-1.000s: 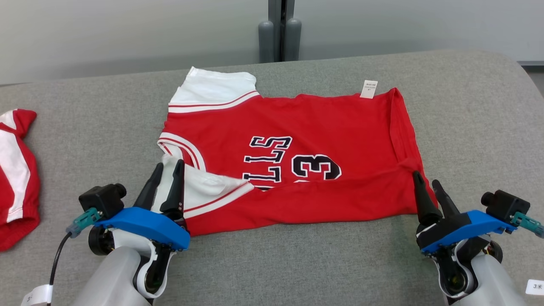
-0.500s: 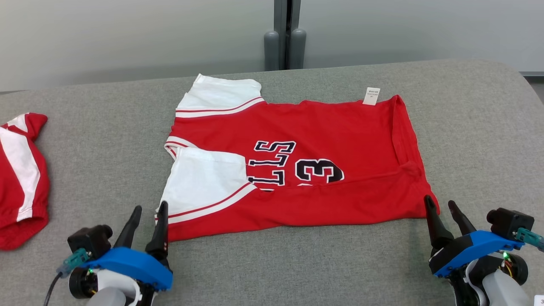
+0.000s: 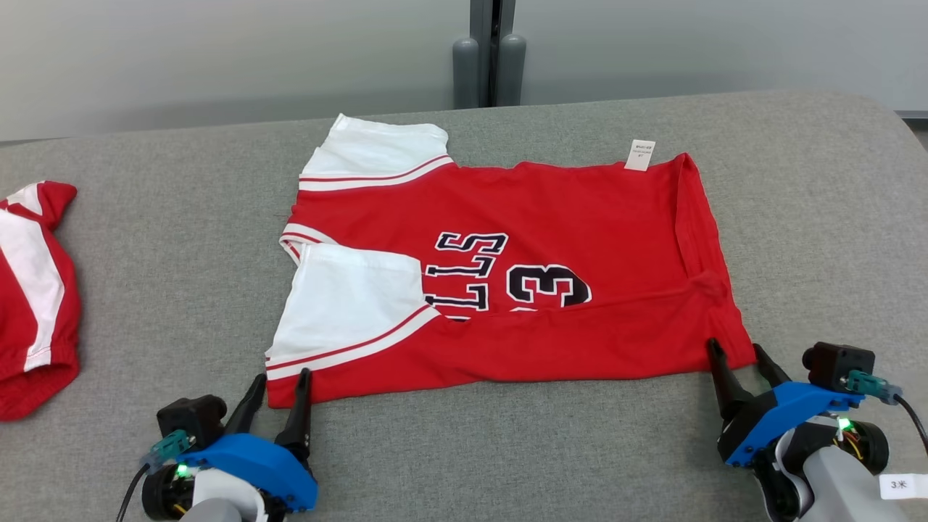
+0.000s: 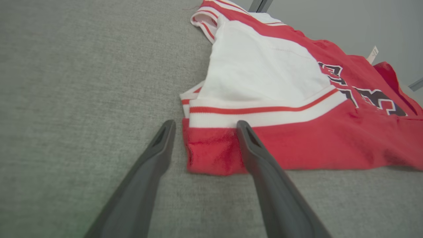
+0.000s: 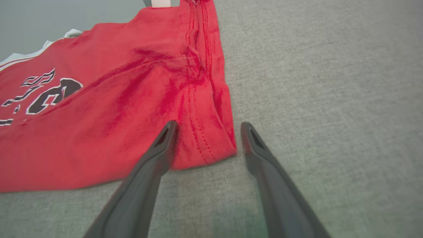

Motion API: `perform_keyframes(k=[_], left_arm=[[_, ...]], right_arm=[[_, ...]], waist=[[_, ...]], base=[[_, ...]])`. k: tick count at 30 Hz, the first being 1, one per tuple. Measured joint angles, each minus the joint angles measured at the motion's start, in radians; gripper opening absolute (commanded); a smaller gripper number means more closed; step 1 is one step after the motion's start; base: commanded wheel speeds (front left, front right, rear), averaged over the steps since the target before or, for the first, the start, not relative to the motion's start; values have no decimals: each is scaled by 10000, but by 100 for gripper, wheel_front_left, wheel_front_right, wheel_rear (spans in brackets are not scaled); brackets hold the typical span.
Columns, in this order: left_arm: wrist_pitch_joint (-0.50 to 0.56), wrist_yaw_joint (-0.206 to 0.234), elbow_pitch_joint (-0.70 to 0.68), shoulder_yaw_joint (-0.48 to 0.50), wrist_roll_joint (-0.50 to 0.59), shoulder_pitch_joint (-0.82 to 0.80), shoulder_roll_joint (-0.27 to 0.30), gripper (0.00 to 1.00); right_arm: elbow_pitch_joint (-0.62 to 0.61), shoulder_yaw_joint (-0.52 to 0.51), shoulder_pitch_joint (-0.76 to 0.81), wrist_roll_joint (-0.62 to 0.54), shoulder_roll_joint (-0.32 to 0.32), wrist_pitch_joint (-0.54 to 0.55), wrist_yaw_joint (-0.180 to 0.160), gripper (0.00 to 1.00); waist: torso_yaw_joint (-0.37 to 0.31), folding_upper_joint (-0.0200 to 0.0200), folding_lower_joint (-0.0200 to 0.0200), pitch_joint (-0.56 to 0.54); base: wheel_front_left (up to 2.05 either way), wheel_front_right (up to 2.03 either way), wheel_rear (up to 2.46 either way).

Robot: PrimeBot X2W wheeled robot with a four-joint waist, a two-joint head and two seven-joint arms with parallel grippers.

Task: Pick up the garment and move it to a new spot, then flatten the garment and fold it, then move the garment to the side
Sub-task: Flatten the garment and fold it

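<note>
On table (image 3: 145, 290), red jersey (image 3: 580, 217); left tool (image 3: 283, 375), right tool (image 3: 736, 345) spread at corners.

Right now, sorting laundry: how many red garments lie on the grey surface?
2: a red-and-white numbered jersey at centre; a red white-striped garment at the left edge, partly cropped.

— What's your wrist camera giving you?
— My left claw (image 4: 205, 125), fingers (image 4: 155, 158) spread wide, right at the near corner of the red shirt (image 4: 314, 148). One finger is over bare grey table (image 4: 72, 82) just beside the corner; the other lies across the red hem.
— Got hold of it?
— No, the corner sits in the gap. Whether either tip touches cloth, I can't tell.
— And beyond?
— A white sleeve (image 4: 264, 72) with a red stripe, lying flat over the red body. Black lettering (image 4: 373, 97) farther off, and a small label (image 4: 373, 54) at the far edge.
</note>
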Motion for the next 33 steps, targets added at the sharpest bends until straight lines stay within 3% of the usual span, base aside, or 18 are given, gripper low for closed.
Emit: perform_keyframes(k=[6, 7, 8, 9, 18, 27, 33], left_arm=[[4, 0, 215, -426, -464, -385, -244, 96], [4, 0, 259, -522, -512, -425, -244, 49], [4, 0, 284, -606, -583, -459, -244, 33], [6, 0, 284, -639, -704, -484, -242, 0], [35, -40, -267, -347, -1024, -116, -107, 0], [36, -25, -1755, 623, -430, 1811, -96, 0], [36, 228, -2817, 1223, -98, 3270, -251, 0]], right_arm=[[765, 245, -445, 27, 119, -173, 0, 100], [865, 299, -505, 46, 134, -219, 0, 43], [932, 360, -539, 88, 144, -259, 0, 9], [991, 416, -563, 138, 157, -337, 0, 0], [911, 815, -270, 786, 134, -851, 0, 0], [-729, 1434, 1350, 1392, -36, -980, 0, 0], [-1758, 1336, 2545, 1611, -270, -993, 2, 0]], waist=[[44, 0, 0, 64], [49, 0, 0, 52], [52, 0, 0, 39], [55, 0, 0, 27], [223, 0, 1, -532], [329, 0, -1, -1188], [452, -1, -1, -1573]], base=[[0, 0, 0], [0, 0, 0], [0, 0, 0], [0, 0, 0], [0, 0, 0], [0, 0, 0], [0, 0, 0]])
